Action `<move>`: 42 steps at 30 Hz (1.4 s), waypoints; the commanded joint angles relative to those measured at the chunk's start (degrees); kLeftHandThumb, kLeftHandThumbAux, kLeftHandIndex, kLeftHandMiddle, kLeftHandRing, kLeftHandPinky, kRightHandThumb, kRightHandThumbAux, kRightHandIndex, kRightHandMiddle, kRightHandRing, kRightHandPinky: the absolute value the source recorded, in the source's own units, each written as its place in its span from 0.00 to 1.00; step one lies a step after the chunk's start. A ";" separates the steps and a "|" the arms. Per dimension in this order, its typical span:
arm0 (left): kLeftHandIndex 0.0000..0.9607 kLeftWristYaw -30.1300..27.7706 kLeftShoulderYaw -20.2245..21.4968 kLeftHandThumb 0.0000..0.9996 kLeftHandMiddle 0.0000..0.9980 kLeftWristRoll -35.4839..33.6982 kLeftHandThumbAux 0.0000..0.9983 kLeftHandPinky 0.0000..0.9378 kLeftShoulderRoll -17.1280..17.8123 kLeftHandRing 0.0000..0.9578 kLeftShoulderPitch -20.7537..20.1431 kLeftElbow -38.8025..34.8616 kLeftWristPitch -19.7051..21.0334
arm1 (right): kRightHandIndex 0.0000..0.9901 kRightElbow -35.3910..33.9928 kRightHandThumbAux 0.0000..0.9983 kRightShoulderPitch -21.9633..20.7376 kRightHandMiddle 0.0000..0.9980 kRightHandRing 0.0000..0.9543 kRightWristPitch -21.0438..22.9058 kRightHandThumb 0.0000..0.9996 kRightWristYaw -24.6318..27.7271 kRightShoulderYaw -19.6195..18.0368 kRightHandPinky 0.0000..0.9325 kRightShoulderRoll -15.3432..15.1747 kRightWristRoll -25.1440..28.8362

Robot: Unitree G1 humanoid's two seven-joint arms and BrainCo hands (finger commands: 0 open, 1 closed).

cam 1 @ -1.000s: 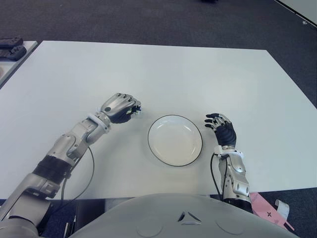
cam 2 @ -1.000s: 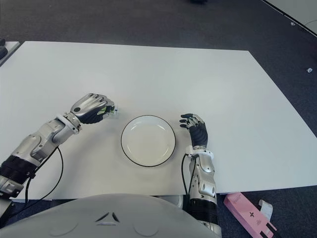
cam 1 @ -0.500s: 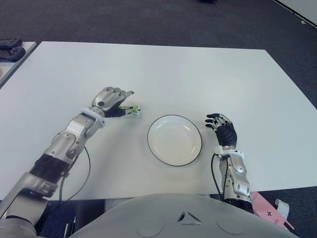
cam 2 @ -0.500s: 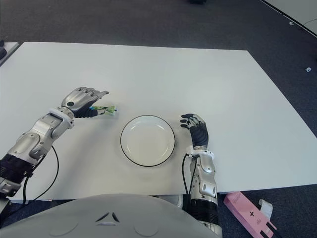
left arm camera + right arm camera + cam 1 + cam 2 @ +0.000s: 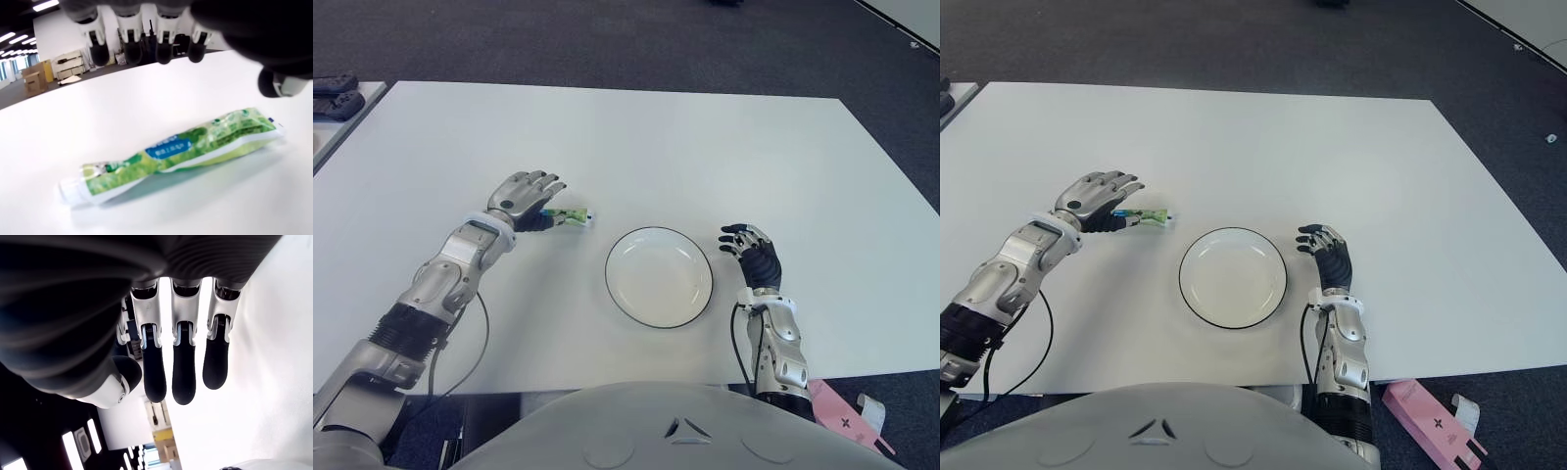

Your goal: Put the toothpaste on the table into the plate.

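Observation:
A green and white toothpaste tube lies flat on the white table, just left of the plate. The left wrist view shows the tube lying free on the table, with nothing gripping it. My left hand hovers over the tube's left end with its fingers spread, holding nothing. The white plate with a dark rim is empty. My right hand shows beside the plate's right edge, fingers relaxed and empty.
A pink box lies on the floor below the table's front right corner. Dark objects sit on another table at the far left. Dark carpet surrounds the table.
My left hand was curled over the toothpaste a second ago. It has since spread its fingers and drawn back left, leaving the tube lying on the table. The right hand has not moved.

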 commanded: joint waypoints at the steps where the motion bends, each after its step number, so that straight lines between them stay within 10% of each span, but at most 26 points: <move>1: 0.00 -3.94 -1.02 0.50 0.00 -0.41 0.15 0.00 0.21 0.00 0.36 -0.48 0.65 | 0.43 -0.13 0.73 0.21 0.44 0.49 0.28 0.71 0.27 0.08 0.50 -0.12 0.10; 22: 0.00 -19.16 -6.21 0.45 0.00 -0.42 0.16 0.00 0.26 0.00 -2.89 1.95 -0.44 | 0.43 -1.15 0.73 0.76 0.45 0.49 0.69 0.71 -0.37 0.11 0.51 0.21 0.12; 42: 0.00 -16.99 -13.52 0.44 0.00 0.61 0.18 0.00 -2.29 0.00 -7.32 12.70 -4.46 | 0.43 -1.29 0.73 0.91 0.45 0.49 1.04 0.71 -0.66 0.26 0.51 0.16 -0.13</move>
